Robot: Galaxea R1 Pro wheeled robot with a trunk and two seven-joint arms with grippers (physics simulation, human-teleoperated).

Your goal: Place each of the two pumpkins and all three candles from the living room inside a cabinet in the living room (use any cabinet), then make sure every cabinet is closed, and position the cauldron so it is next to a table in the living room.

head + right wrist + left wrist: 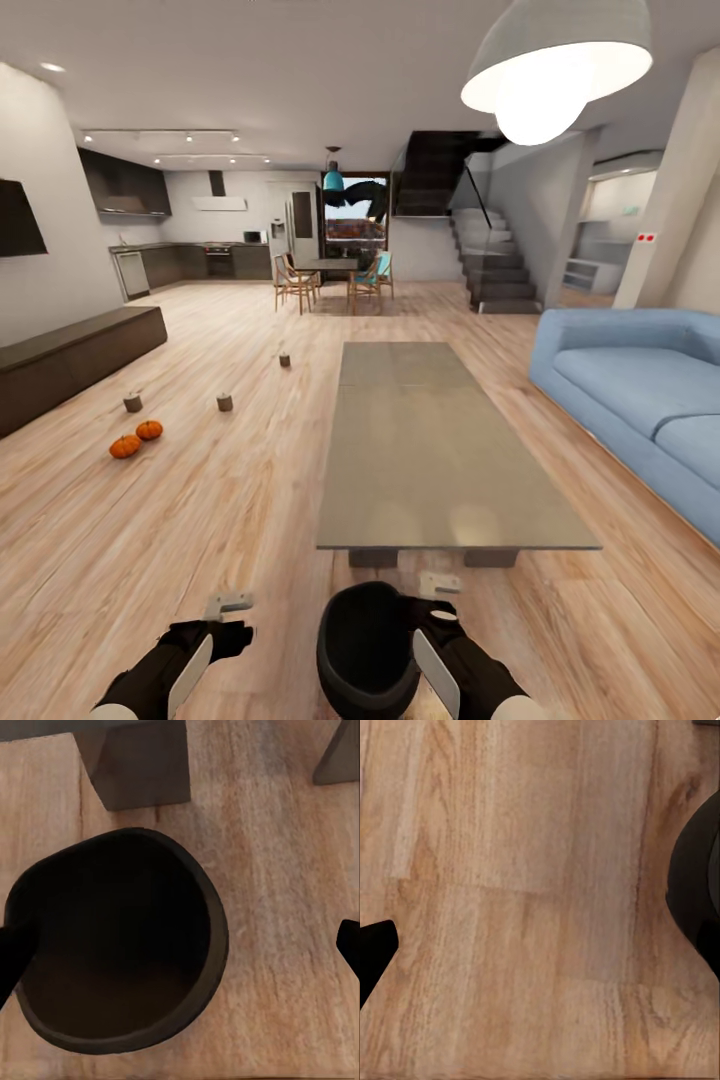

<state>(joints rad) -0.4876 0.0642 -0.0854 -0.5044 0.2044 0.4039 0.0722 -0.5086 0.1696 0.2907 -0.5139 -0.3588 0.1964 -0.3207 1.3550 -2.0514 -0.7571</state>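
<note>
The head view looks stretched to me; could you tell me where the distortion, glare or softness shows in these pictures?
Head view: wide-angle stretch bends the pendant lamp and sofa at the edges; the lamp glows blown-out white, with pale reflections on the coffee table. Left wrist view: the floor grain is soft. Right wrist view: the cauldron interior is nearly featureless dark.

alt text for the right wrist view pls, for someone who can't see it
Looking straight down into an empty black cauldron standing on a light wood-plank floor. One dark fingertip crosses its rim, the other fingertip is apart from it over bare floor, and two grey table legs stand just beyond the cauldron.
</note>
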